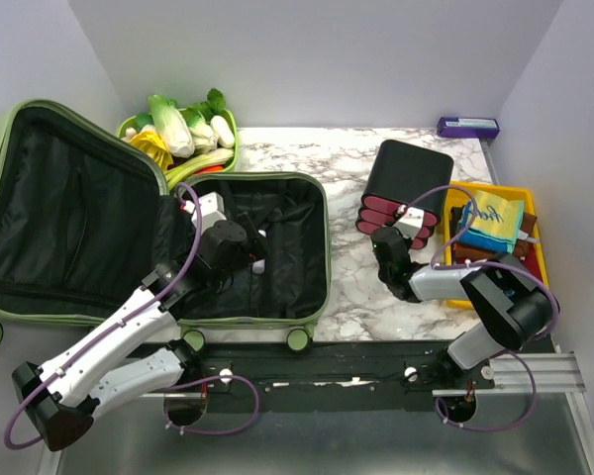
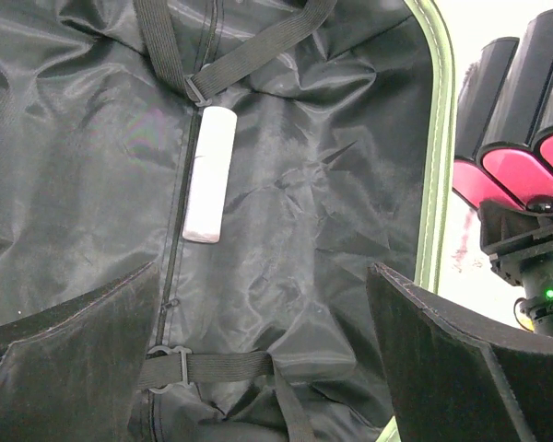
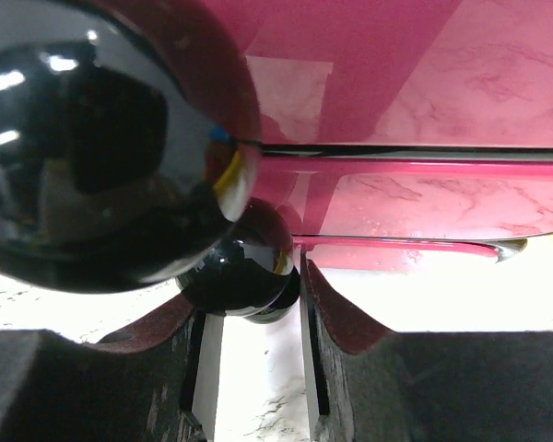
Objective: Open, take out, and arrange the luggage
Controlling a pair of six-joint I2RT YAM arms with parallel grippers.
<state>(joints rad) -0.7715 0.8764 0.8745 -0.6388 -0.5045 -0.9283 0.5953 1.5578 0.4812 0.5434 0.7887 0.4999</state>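
Open on the left of the white marble table (image 1: 356, 287): large pale sage-green hard-shell suitcase (image 1: 326, 237), lid thrown back leftward. Over the black lining of its right half, small white tube (image 2: 209, 173) just ahead: left gripper (image 2: 263, 276), fingers spread wide. Against the pink-red end of a black box (image 1: 408, 183): right gripper (image 3: 251, 318), glossy black knob (image 3: 240, 267) at its fingertips; cannot tell whether pinching.

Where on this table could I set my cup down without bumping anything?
The bare marble between the luggage and the black box, and the strip behind, toward the purple box. The yellow tray and the vegetable basket are full.
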